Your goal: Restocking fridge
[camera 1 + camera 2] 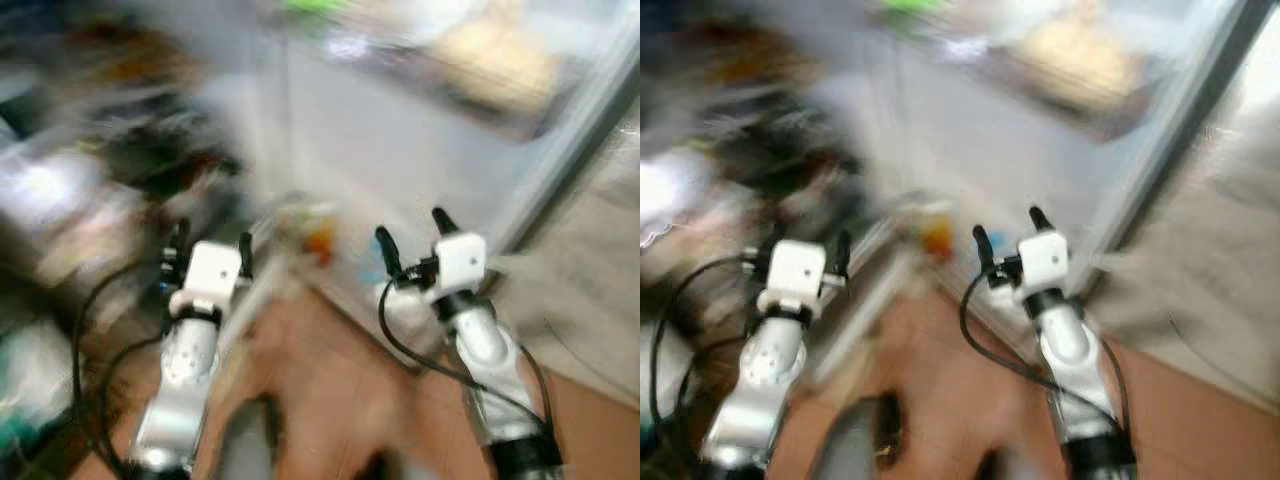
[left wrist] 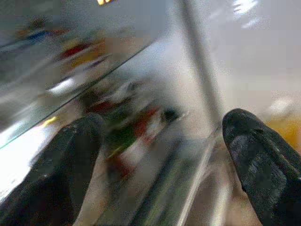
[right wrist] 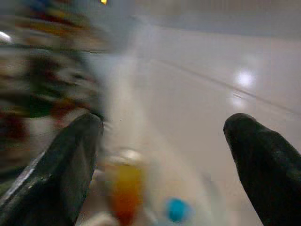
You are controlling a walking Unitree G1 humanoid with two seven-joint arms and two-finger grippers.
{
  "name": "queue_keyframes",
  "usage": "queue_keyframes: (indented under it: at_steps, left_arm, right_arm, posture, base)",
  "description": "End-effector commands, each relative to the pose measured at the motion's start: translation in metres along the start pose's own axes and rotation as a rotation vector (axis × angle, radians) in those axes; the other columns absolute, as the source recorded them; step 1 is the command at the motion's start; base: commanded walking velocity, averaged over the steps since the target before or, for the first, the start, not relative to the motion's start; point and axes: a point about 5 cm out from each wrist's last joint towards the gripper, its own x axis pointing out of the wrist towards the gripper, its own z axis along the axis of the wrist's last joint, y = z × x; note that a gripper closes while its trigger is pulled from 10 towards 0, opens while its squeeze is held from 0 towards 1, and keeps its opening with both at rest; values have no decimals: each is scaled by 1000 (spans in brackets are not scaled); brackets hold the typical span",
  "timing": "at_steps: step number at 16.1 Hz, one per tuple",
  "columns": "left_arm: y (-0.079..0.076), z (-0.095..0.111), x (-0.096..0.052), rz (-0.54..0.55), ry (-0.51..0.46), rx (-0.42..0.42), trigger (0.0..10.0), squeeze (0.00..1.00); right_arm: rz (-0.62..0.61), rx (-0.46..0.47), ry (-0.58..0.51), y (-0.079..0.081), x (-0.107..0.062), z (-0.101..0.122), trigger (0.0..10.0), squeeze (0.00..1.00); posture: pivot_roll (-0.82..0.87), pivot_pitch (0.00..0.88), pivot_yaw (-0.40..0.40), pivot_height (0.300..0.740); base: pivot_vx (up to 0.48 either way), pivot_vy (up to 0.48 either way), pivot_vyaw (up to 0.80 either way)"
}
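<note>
1. Fridge [image 1: 400,130]: a big pale body ahead with its door [image 1: 570,130] swung out on the right. Every view is smeared by motion, so shelf contents read only as coloured blurs.
2. Floor [image 1: 330,390]: brown, under both arms.
3. Left gripper [image 1: 210,248]: raised before the dark clutter inside the fridge, fingers spread, nothing between them.
4. Right gripper [image 1: 412,238]: raised before the fridge's lower front, fingers likewise spread and empty.
5. Bottle [image 3: 124,190]: a small orange-yellow shape low by the fridge, between the two grippers, with a blue blob [image 3: 176,209] just beside it. I cannot tell what either truly is.
6. Handling, as a guess: if it is a drink bottle, it will be light to middling, smooth and slippery, and tippy when nudged. Take it around the mid-body, not the cap.
</note>
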Motion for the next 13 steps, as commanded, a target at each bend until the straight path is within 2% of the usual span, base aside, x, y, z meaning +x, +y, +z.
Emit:
queue_keyframes:
  at_steps: [1,8,10,11,13]
  left_arm:
    - [-2,3,3,-16,-12,7,10000,0]
    - [-3,6,4,-37,-29,-5,10000,0]
    - [-1,7,5,-35,-32,-15,10000,0]
    - [-1,7,5,-35,-34,-15,10000,0]
    - [-1,7,5,-39,-32,-19,10000,0]
  right_arm:
    - [-3,4,10,3,-3,-3,10000,0]
    - [14,-34,8,6,-3,-5,10000,0]
    - [-8,-22,70,8,-3,-14,10000,0]
    - [-24,-47,121,8,-4,-21,10000,0]
    - [-62,11,141,6,-7,-25,10000,0]
  posture:
    - [143,61,13,740]
    - [140,65,10,740]
    - [137,67,12,740]
    - [138,67,12,740]
    - [138,68,13,740]
  base:
    - [-281,0,0]
    - [0,0,0]
    - [0,0,0]
    - [0,-251,0]
    - [0,-285,0]
